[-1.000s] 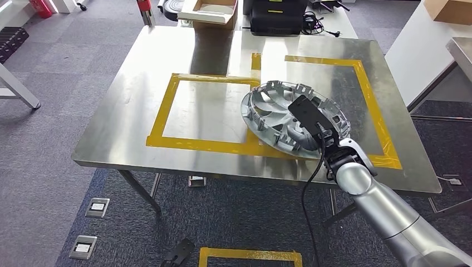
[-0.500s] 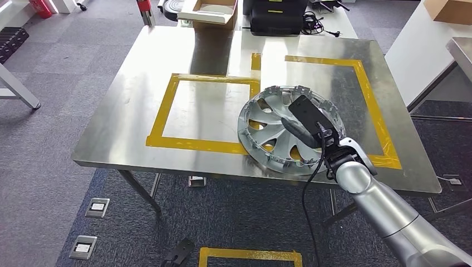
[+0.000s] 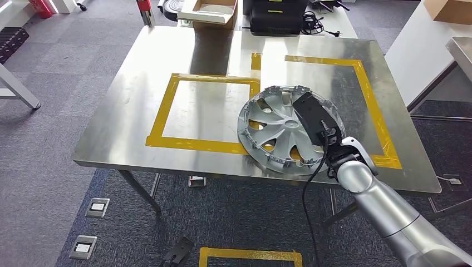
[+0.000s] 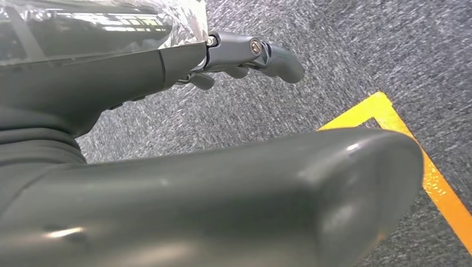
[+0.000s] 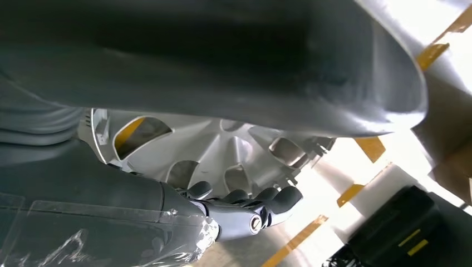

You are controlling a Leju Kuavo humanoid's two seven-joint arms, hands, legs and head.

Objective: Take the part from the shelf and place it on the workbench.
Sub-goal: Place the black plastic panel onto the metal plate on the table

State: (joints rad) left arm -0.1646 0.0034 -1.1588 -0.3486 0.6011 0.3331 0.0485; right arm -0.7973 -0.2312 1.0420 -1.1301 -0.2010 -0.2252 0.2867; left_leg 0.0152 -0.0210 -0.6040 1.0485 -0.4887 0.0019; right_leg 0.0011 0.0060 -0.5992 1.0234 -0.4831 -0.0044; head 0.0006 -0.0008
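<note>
The part, a silver hubcap (image 3: 275,133), lies flat on the steel workbench (image 3: 128,111) near its front edge, across the yellow tape between two marked squares. My right hand (image 3: 313,115) hovers over the hubcap's right rim. In the right wrist view the thumb and the dark fingers (image 5: 250,203) are apart, both on the near side of the hubcap (image 5: 222,144), with nothing pinched between them. My left hand (image 4: 245,53) hangs over grey carpet, fingers loosely extended and holding nothing.
Yellow tape (image 3: 161,111) marks a left square and a larger right square on the workbench. A cardboard box (image 3: 211,14) and a black case (image 3: 275,16) stand at the far edge. A white table (image 3: 423,50) is to the right. Floor tape (image 3: 250,257) lies below.
The hubcap went from tilted in my right hand to lying flat on the bench. The hand has since drawn back toward the hubcap's right rim, and the hubcap stayed put.
</note>
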